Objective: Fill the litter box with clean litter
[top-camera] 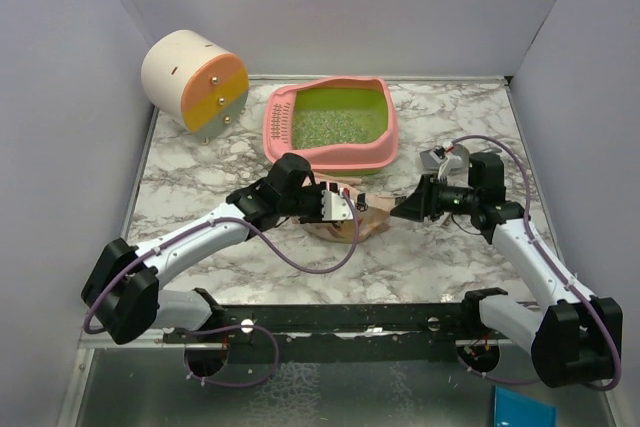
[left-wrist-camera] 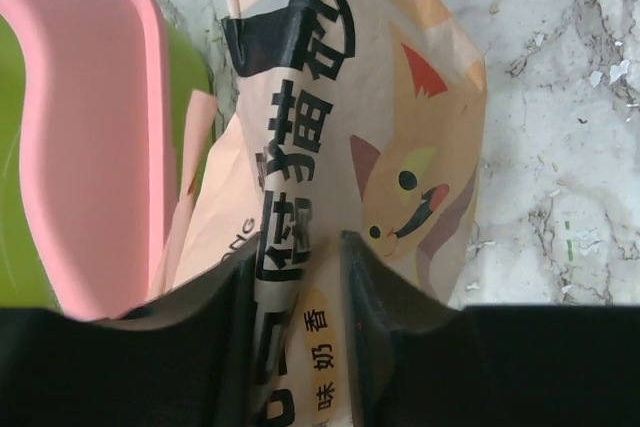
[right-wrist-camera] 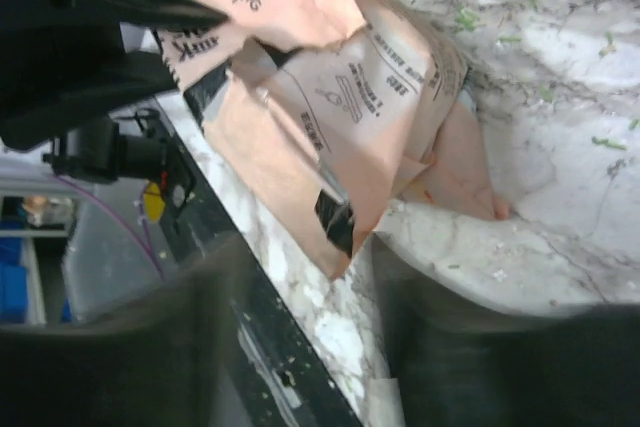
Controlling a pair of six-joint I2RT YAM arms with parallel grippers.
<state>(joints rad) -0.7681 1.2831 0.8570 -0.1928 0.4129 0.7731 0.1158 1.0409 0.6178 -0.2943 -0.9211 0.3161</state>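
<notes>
- Left gripper (top-camera: 338, 207) — clamped on a beige pouch (top-camera: 368, 217). In the left wrist view the printed paper runs up between the two black fingers (left-wrist-camera: 365, 297), which press it from either side.
- Right gripper (top-camera: 402, 209) — jaws about half open, at the right-hand edge of the pouch. The right wrist view shows one lower corner of the pouch reaching into the gap. Whether either finger touches it cannot be told, as both are blurred.
- Pouch: crumpled paper printed with a cartoon cat and black characters. It lies between the two grippers, about midway across the table (top-camera: 200, 187) and somewhat nearer its near edge. Its lower part rests on the marble.
- Litter box (top-camera: 330, 154): a pink tray with a green basin, standing at the middle of the far edge, just beyond the pouch. A slotted pink section sits at its left end.
- Litter (top-camera: 335, 127): pale green-grey grains spread over the floor of the basin. A few stray green bits lie on the marble beside the pouch.
- Cylinder (top-camera: 195, 79): cream and orange, at the far left corner, apart from the litter box.
</notes>
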